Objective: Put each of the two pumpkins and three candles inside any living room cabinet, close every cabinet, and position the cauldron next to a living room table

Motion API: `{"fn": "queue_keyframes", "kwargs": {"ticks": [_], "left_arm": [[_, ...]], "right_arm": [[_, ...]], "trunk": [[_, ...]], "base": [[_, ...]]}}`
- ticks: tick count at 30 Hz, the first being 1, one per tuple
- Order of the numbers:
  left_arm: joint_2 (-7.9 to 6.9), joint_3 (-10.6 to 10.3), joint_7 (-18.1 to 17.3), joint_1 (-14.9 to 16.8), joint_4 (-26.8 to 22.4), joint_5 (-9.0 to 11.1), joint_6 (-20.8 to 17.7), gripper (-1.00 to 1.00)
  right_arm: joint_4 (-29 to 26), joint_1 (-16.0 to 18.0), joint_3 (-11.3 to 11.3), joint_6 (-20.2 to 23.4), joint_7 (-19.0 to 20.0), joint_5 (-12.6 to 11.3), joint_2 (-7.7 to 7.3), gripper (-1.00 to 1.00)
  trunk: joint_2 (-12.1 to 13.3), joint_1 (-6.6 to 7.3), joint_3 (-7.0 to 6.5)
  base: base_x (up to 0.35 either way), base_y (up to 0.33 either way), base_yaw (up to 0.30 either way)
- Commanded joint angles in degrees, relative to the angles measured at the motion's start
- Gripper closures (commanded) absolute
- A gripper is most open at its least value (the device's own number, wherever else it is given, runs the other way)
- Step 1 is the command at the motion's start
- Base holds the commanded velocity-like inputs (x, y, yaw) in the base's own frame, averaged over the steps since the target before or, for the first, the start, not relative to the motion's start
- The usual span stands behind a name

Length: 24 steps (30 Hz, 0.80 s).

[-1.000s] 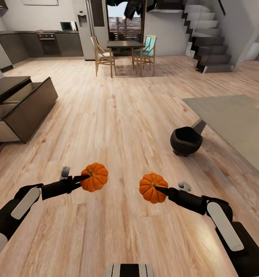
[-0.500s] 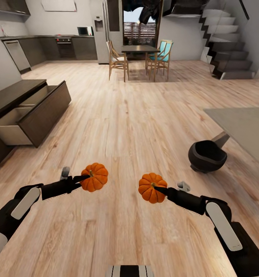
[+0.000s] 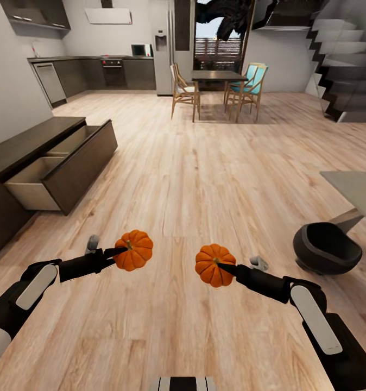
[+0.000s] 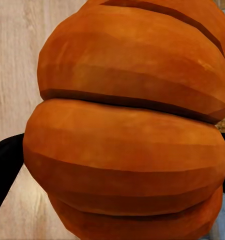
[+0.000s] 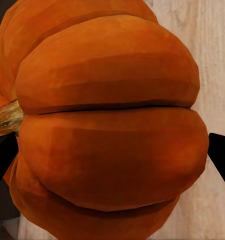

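Observation:
Two orange ribbed pumpkins hang above the wood floor in the head view. My left gripper (image 3: 122, 252) is shut on the left pumpkin (image 3: 135, 251); close up, that pumpkin (image 4: 127, 125) bulges between dark fingers. My right gripper (image 3: 222, 267) is shut on the right pumpkin (image 3: 213, 264), whose ribs and stem (image 5: 5, 116) loom large in the right wrist view. The dark brown cabinet (image 3: 20, 146) stands at the left with one wide drawer pulled out, pale inside. The black cauldron (image 3: 327, 248) sits on the floor at the right beside a leg of the grey table (image 3: 359, 189). The candles are out of view.
Ahead lies open wood floor. A dining table (image 3: 218, 76) with several chairs stands far ahead, grey kitchen units (image 3: 96, 73) at the back left and a staircase (image 3: 346, 65) at the back right.
The whole view has swung left: the cabinet has come further into the picture and the cauldron and table have slid toward the right edge. Both grippers keep their pumpkins in the same pose.

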<state>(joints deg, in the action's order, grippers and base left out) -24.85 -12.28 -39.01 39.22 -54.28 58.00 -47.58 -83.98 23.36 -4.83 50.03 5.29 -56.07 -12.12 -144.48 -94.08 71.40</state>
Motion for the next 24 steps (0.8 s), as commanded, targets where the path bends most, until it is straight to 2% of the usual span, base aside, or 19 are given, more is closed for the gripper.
{"fn": "queue_keyframes", "kwargs": {"ticks": [1, 15, 24], "left_arm": [[-0.03, -0.1, 0.0, 0.1, -0.1, 0.9, -0.5, 1.0], [0.09, -0.1, 0.2, 0.1, -0.2, 0.9, -0.4, 1.0], [0.16, -0.2, 0.2, 0.1, -0.3, 0.9, -0.4, 1.0]], "right_arm": [[0.0, 0.0, 0.0, 0.2, 0.4, -0.2, -0.02, 1.0], [0.0, 0.0, 0.0, 0.2, 0.4, -0.2, -0.01, 1.0], [0.0, 0.0, 0.0, 0.2, 0.4, -0.2, -0.01, 1.0]], "trunk": [[0.0, -0.02, -0.04], [0.0, -0.02, -1.14], [0.0, -0.02, -1.85]], "base": [[0.338, 0.002, 0.166], [0.338, -0.001, 0.168], [0.309, -0.137, 0.175]]}}
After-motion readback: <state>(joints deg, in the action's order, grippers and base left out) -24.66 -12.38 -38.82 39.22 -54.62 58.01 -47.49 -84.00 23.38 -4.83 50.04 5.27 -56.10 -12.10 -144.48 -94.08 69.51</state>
